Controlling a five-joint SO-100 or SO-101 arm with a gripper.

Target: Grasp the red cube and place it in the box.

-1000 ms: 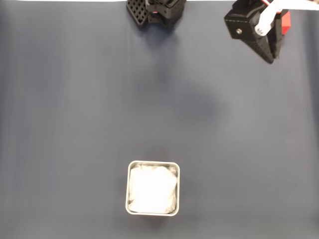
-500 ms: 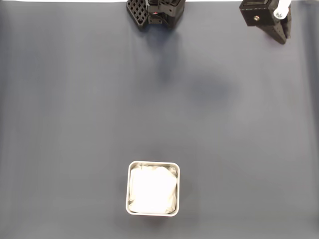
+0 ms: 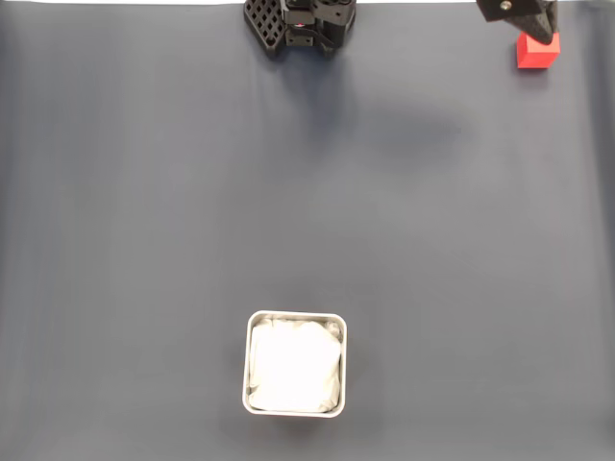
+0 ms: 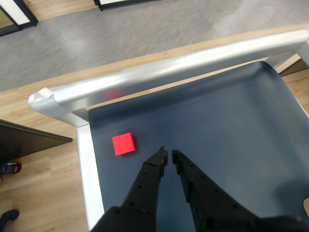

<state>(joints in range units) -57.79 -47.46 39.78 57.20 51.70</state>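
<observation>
Gripper [image 3: 534, 29] cut off at frame top, beside red cube [image 3: 535, 52].

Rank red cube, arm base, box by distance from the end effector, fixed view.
From the end effector, top right of the fixed view:
1. red cube, just below its tip.
2. arm base, top centre, to its left.
3. box, bottom centre, farthest.

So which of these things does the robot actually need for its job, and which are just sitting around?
Needed for the job:
- red cube, resting on the mat near the table's corner
- box, white-lined
- gripper, beside the cube, holding nothing

Just there:
- dark mat
- silver table edge
- wooden floor
</observation>
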